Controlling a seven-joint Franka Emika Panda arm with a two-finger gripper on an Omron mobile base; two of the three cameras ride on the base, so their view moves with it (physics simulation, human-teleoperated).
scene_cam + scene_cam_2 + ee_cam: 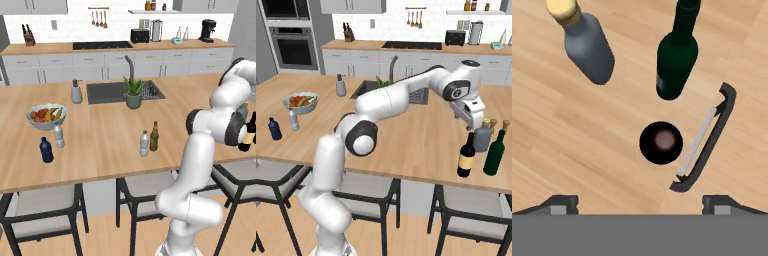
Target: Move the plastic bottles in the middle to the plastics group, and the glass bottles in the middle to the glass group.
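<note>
Left base view: the white arm folds right across the wooden counter (100,145). Well off to the arm's left, mid-counter, stand the clear water bottle (144,143) and the olive-brown beer bottle (154,136), side by side, nearly touching. Farther left again, near a fruit bowl (46,116), the navy-blue bottle (46,150) and a second small clear bottle (59,135) form the plastics group. The wine bottle (248,134) shows partly behind the forearm.

Right base view: the gripper (474,122) hangs above the wine bottle (466,156), which stands upright on the counter with its cream label facing out. Just beyond it stands the grey-blue bottle (482,135); a green bottle (495,152) is to the side of that, near it.

Hand view: looking straight down, the wine bottle (661,142) top sits between and ahead of the two fingertips (564,204), clear of both. Jaws stand spread wide, holding nothing. The grey-blue bottle (588,44) and green bottle (677,56) lie beyond. A dark stool edge (709,140) shows below the counter rim.
</note>
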